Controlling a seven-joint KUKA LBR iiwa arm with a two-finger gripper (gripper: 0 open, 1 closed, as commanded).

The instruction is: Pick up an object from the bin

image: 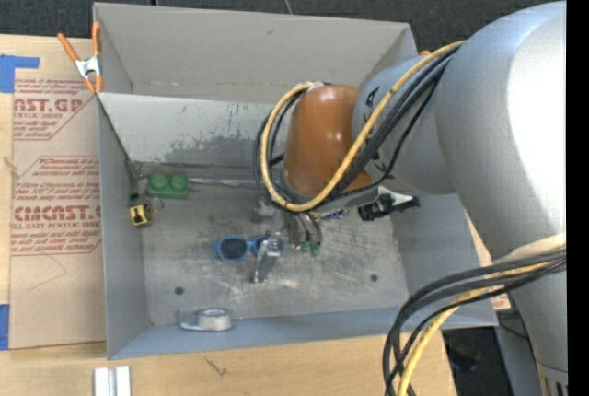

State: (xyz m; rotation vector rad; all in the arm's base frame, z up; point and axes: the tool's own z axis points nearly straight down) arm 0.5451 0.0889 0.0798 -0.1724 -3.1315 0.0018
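Over the middle of the grey metal bin (pixel 184 118), the claw (pixel 270 256) hangs, its opening impossible to tell. Just at its 9 o'clock lies a small blue oval piece (pixel 231 248), long axis running 9-to-3.

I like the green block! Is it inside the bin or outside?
Inside. The green block lies on the bin floor against the back wall, left of the hand.

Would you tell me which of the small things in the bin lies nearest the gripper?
The blue piece, right beside the gripper; the green block, yellow bit and grey ring lie farther off.
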